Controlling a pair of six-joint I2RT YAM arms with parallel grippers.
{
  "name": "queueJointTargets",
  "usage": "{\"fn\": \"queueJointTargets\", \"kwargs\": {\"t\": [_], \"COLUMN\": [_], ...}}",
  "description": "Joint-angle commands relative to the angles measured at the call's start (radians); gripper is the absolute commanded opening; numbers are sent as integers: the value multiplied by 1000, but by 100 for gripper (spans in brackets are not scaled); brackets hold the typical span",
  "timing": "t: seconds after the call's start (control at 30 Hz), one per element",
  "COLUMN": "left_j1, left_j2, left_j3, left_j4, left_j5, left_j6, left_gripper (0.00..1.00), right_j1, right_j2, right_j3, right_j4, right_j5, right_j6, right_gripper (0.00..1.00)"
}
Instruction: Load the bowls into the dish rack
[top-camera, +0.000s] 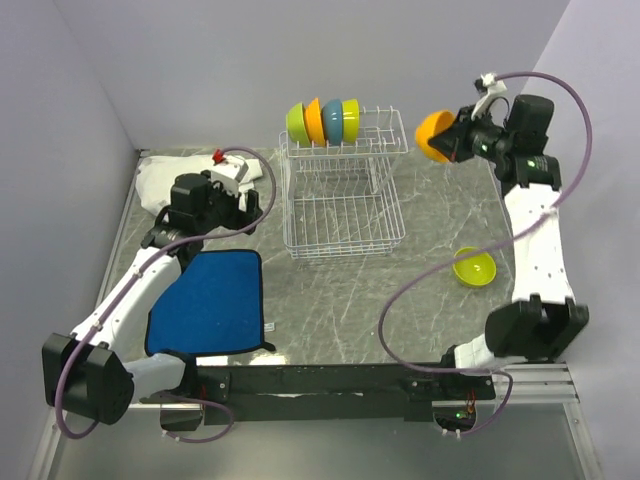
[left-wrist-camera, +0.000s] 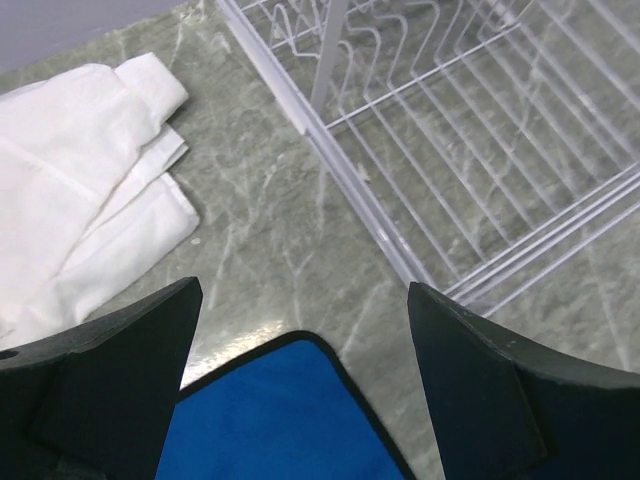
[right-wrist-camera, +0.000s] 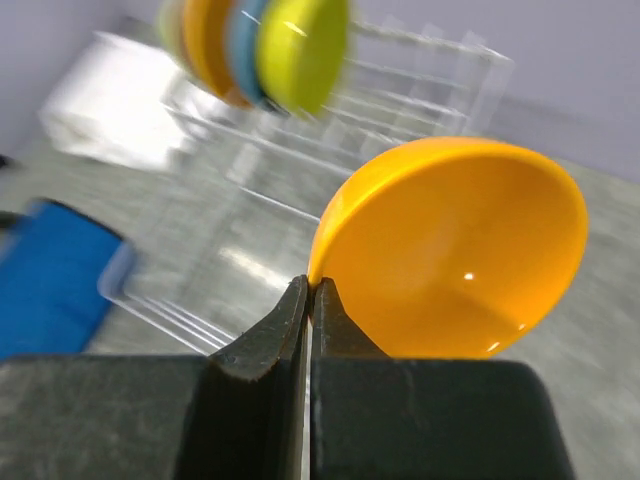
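White cloth (top-camera: 165, 180): lying crumpled at the far left of the tabletop (top-camera: 340, 310). Left pincer (left-wrist-camera: 302, 300): spread wide, nothing held, poised over the ground between the cloth, the blue mat (top-camera: 210, 300) and the dish rack (top-camera: 340, 215). The rack is set at the middle back, and four bowls (top-camera: 325, 120) are stood on edge in its upper shelf. Orange bowl (top-camera: 435, 135): held aloft just right of the rack's upper tier, pinched at the rim by the right pincer (right-wrist-camera: 310, 300), whose jaws are closed onto it. Lime bowl (top-camera: 474, 267): left on the tabletop, right of the rack. The step in hand is judged to be carriage of the orange bowl to the rack. Next, it would need to be aligned on edge with a free slot beside the four and released.
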Motion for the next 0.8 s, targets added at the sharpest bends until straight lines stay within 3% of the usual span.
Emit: {"fn": "queueJointTargets", "kwargs": {"t": [0.0, 0.03, 0.07, 0.13, 0.23, 0.53, 0.77], "left_j1": [34, 47, 53, 66, 70, 70, 70], "left_j2": [35, 37, 34, 36, 72, 204, 276], "left_j3": [78, 75, 68, 51, 84, 270, 369], "left_j4": [-84, -84, -82, -74, -145, -343, -448], "left_j5": [-9, -14, -18, -31, -69, -44, -78], "left_j6": [147, 171, 228, 285, 343, 434, 471], "left_gripper": [91, 91, 91, 91, 92, 92, 92], "right_j1": [-26, -30, -31, -27, -27, -11, 6], "right_j2": [118, 144, 216, 317, 430, 729, 795], "right_j3": [-27, -72, -78, 37, 152, 467, 421], "right_j4": [659, 831, 1015, 1128, 1317, 1417, 1556], "right_j5": [-422, -498, -525, -566, -603, -589, -588], "right_j6": [460, 598, 905, 966, 1183, 1313, 1411], "right_gripper": [0, 0, 0, 0, 0, 0, 0]}}
